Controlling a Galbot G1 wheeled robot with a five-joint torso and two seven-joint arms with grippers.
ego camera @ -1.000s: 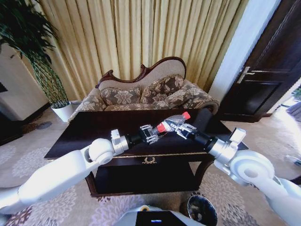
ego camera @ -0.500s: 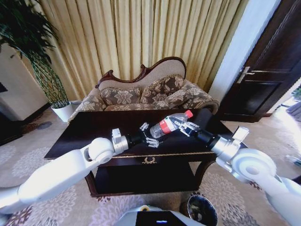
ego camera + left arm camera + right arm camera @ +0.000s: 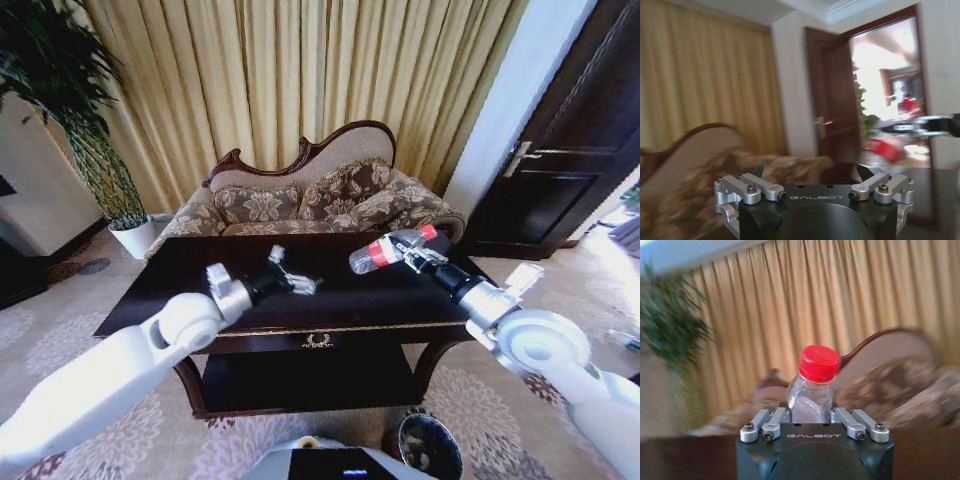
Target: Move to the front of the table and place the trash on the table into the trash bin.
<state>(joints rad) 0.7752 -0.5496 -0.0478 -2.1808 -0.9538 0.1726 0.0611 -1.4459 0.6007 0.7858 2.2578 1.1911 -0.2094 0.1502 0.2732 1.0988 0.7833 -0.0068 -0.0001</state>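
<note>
- Above table [image 3: 200, 265] right half: right gripper [image 3: 418, 253] w/ jaws closed on clear bottle [image 3: 385, 250], held off the surface, lying roughly horizontal across the scene.
- Bottle's red label sits toward its left part in head view; red cap [image 3: 818, 363] pokes up past the gripper body in right wrist view, neck seated between the fingers [image 3: 771, 420].
- Left gripper [image 3: 292, 280] over table middle, well above the top, jaws spread wide, nothing in them. Well apart from bottle, to its left.
- Left wrist view: left gripper [image 3: 810, 172] fingers apart w/ empty gap; bottle's red label [image 3: 887, 149] seen blurred farther off, right arm beside it.
- Trash bin [image 3: 430, 448] on floor at near right, below table's near-right corner, black inside visible from above.
- Tiny scrap / white piece: can't make out on the tabletop.
- Sofa [image 3: 320, 200] directly behind table on far side; curtains [image 3: 300, 80] behind it. Plant in white pot [image 3: 135, 235] far left. Dark door [image 3: 570, 150] far right.
</note>
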